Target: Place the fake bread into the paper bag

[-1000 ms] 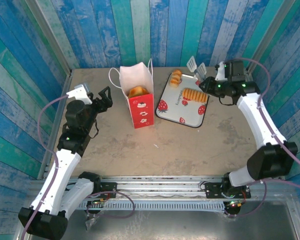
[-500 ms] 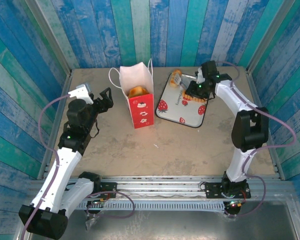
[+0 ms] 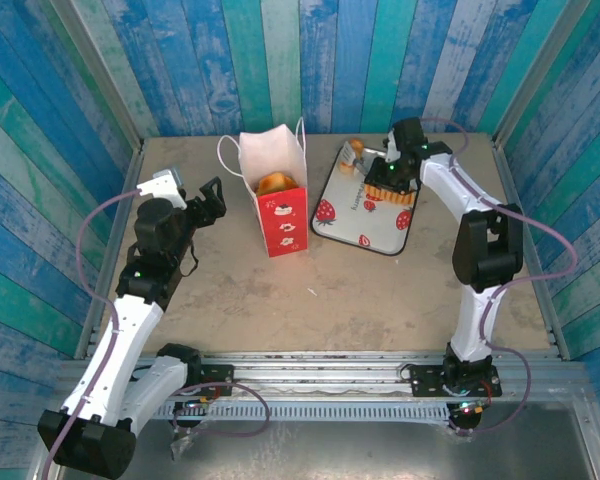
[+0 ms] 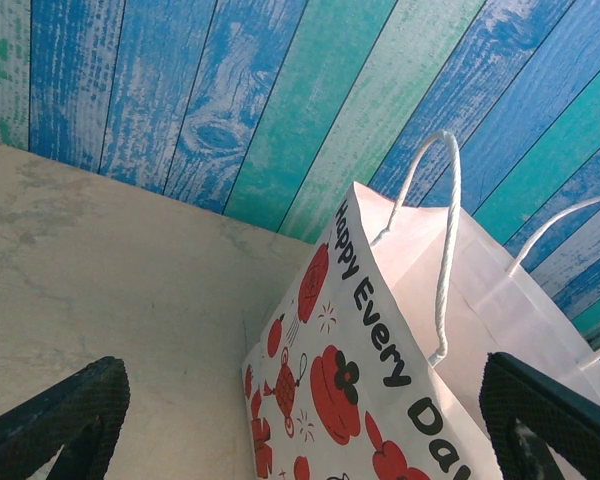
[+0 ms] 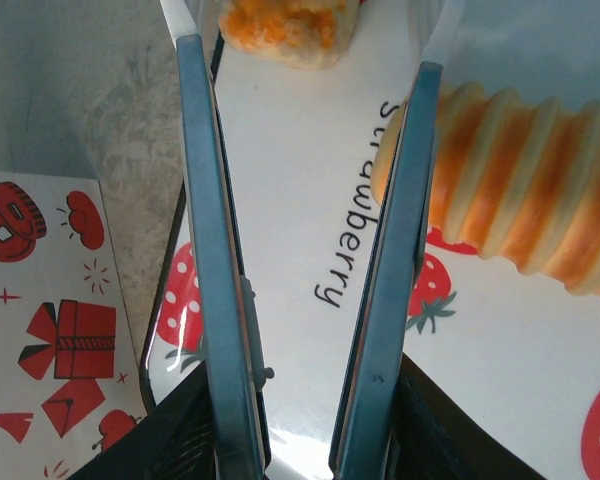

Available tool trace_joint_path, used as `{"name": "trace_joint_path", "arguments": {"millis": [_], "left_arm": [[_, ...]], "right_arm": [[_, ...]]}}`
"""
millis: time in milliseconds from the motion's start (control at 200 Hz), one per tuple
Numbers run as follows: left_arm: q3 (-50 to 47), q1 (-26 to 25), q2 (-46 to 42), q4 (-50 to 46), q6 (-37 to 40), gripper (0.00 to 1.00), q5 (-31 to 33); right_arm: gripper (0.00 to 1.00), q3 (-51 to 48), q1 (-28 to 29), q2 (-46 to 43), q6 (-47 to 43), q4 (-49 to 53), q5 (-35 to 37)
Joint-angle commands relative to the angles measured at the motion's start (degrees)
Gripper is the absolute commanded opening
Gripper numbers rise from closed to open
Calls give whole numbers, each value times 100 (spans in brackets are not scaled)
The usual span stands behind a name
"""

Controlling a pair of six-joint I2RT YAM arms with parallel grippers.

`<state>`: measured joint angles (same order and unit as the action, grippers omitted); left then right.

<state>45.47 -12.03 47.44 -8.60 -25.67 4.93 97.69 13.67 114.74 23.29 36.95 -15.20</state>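
Observation:
The paper bag (image 3: 280,205) stands upright left of the tray, with golden fake bread (image 3: 273,183) showing in its open top. A ridged loaf (image 3: 384,200) and a smaller pastry (image 3: 354,151) lie on the strawberry-print tray (image 3: 352,222). My right gripper (image 3: 368,168) hangs low over the tray, open. Its flat blades (image 5: 205,250) straddle bare tray (image 5: 310,200); the ridged loaf (image 5: 520,200) lies just outside the right blade and the small pastry (image 5: 285,25) sits beyond the tips. My left gripper (image 3: 208,200) is open, left of the bag (image 4: 380,350).
Blue-green plank walls (image 3: 300,60) enclose the beige table (image 3: 330,290) on three sides. The tray sits close to the bag's right side. A metal rail (image 3: 330,365) with both arm bases runs along the near edge.
My right arm has swung left from beside the tray to above it, bringing the blades down next to the ridged loaf and spreading them slightly. The left arm and the bag stay put.

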Motion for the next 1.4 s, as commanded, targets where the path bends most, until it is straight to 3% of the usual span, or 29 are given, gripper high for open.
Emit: {"name": "trace_joint_path", "arguments": {"millis": [0, 341, 1017, 1392], "left_arm": [[-63, 29, 2, -6, 89, 94, 68], [-38, 33, 2, -36, 98, 94, 77], [32, 33, -7, -63, 53, 94, 63], [60, 34, -33, -59, -26, 94, -32]], "right_arm": [[41, 228, 48, 134, -23, -30, 10], [38, 425, 105, 435, -79, 59, 22], [2, 97, 109, -234, -192, -36, 183], [1, -497, 109, -1209, -151, -294, 224]]}}
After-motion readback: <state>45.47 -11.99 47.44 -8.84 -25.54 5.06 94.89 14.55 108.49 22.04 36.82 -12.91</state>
